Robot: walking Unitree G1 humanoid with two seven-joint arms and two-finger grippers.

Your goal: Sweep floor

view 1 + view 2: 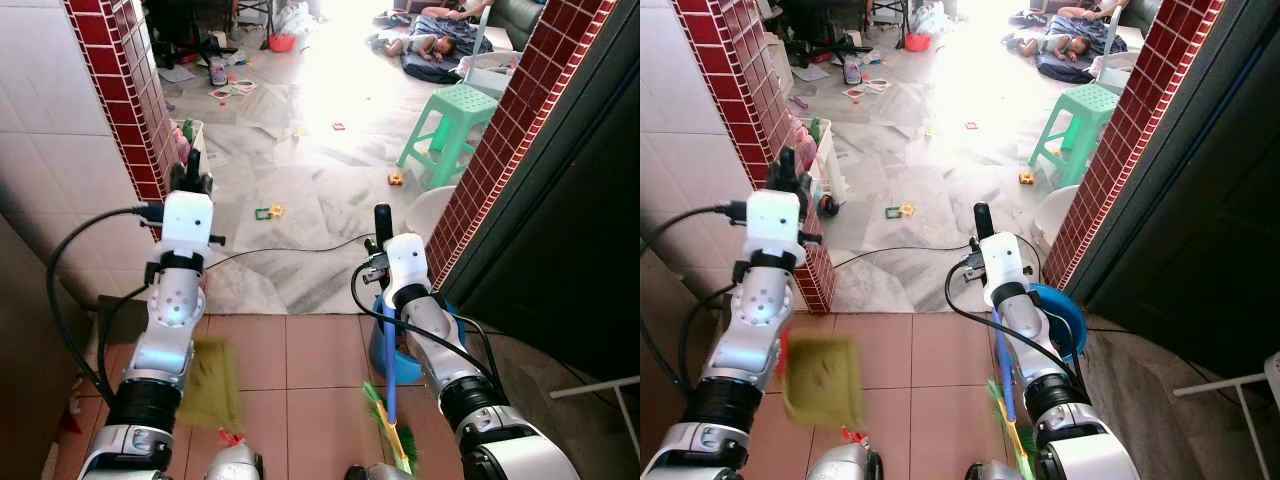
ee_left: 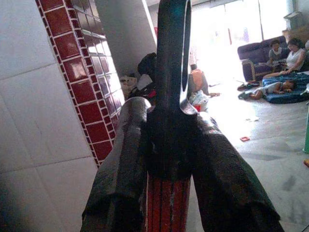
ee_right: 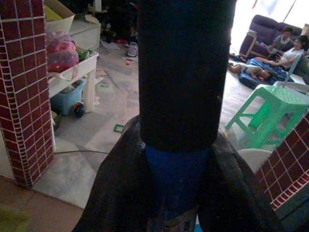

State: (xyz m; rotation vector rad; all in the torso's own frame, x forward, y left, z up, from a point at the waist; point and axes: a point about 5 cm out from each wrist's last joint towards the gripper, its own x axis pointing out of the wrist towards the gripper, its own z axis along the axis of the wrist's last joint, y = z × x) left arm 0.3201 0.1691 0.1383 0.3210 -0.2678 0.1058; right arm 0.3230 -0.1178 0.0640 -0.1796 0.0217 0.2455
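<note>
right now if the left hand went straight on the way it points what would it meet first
Probably the red-tiled pillar: the left hand, shut on the dustpan handle, points along beside it toward the cluttered room. Depth is unclear; it might just pass.

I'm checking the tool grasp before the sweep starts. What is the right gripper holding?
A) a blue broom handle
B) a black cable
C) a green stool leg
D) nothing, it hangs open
A: the right gripper is closed around the blue broom handle, whose bristles rest on the tile below, and the right wrist view shows the blue shaft between the fingers.
</note>
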